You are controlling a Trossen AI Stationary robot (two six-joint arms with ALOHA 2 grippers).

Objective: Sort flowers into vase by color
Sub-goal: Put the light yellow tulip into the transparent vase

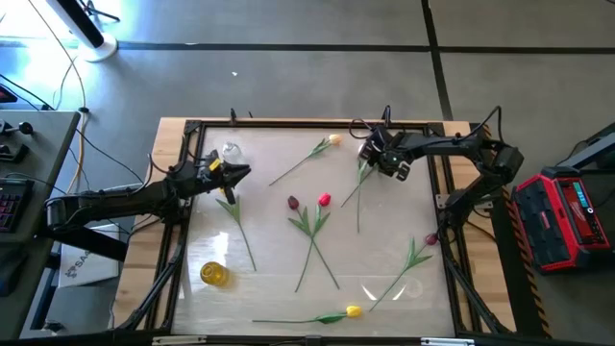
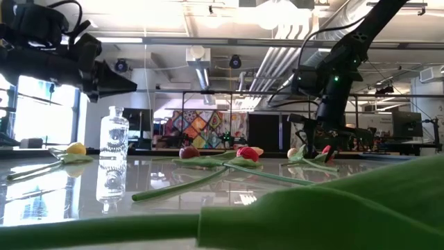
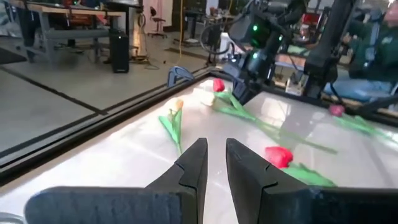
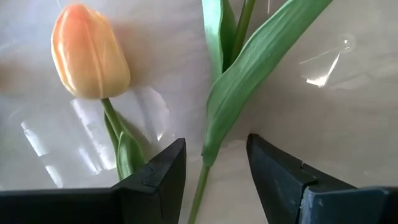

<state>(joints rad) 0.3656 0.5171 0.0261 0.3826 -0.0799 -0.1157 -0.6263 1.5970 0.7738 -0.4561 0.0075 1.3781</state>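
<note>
The right gripper (image 1: 389, 160) is low over the far right part of the table (image 1: 269, 279), at the head end of a flower. Its fingers (image 4: 155, 171) are apart, with a green stem and leaf (image 4: 249, 74) running through the gap between them; they are not yet closed on it. A peach tulip head (image 4: 89, 51) lies just beside this stem, to one side of the gap. The open stance straddling the stem suggests the gripper is lined up for a pinch on the stem, not on the soft head.

The left gripper (image 1: 233, 174) is at the far left of the table, raised above the surface in the low view. Its fingers (image 3: 193, 165) are nearly together, a narrow slit between them, and hold nothing. It sits just beside the clear glass vase (image 1: 231, 152), probably waiting to receive or steady.

The remaining flowers lie flat and loose on the table, most of them spread apart, which leaves those stems open to a grasp:
- a pale yellow one (image 1: 333, 139) at the far side, near the right gripper;
- a red one (image 1: 325, 200) and a dark maroon one (image 1: 293, 202) at the centre, stems crossing;
- a maroon one (image 1: 430, 238) at the right;
- a yellow one (image 1: 353, 311) at the near edge.

A yellow vase (image 1: 214, 274) stands at the near left. No flower is seen in either vase, so sorting appears to be at an early stage.
</note>
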